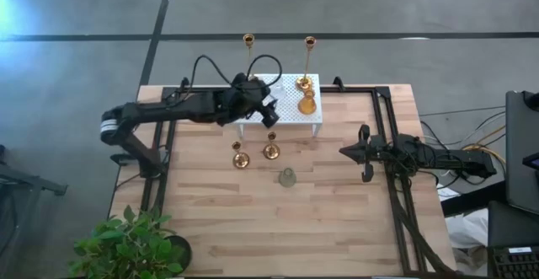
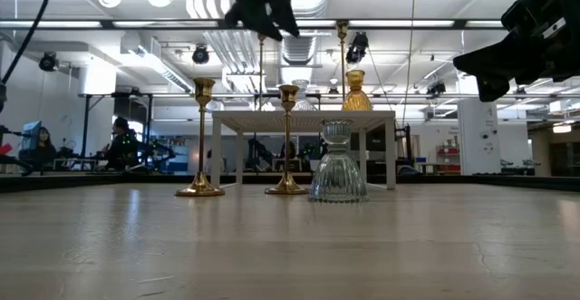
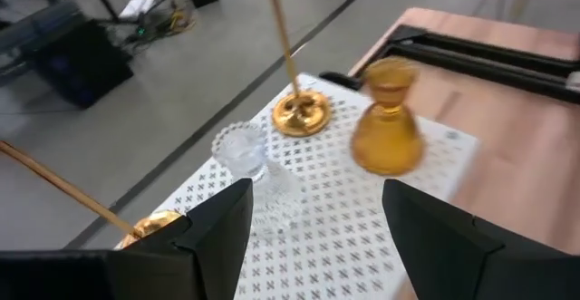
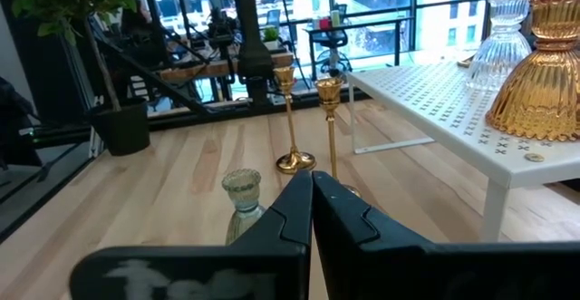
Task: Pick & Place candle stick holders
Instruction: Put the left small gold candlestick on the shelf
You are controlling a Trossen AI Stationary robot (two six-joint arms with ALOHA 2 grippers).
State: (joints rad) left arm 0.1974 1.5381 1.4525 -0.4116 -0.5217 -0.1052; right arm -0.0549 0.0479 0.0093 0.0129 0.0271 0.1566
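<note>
Over perforated white stand, left claw gapes near ribbed, clear glass holder.

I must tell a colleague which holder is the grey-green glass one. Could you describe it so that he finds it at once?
Start at the white perforated stand at the far edge of the wooden table. In front of it stand two short brass holders. The grey-green glass holder stands alone, a little nearer and to their right, directly on the wood. It is the only glass holder not on the stand.

White perforated stand on wooden table, potted plant at table corner
</note>
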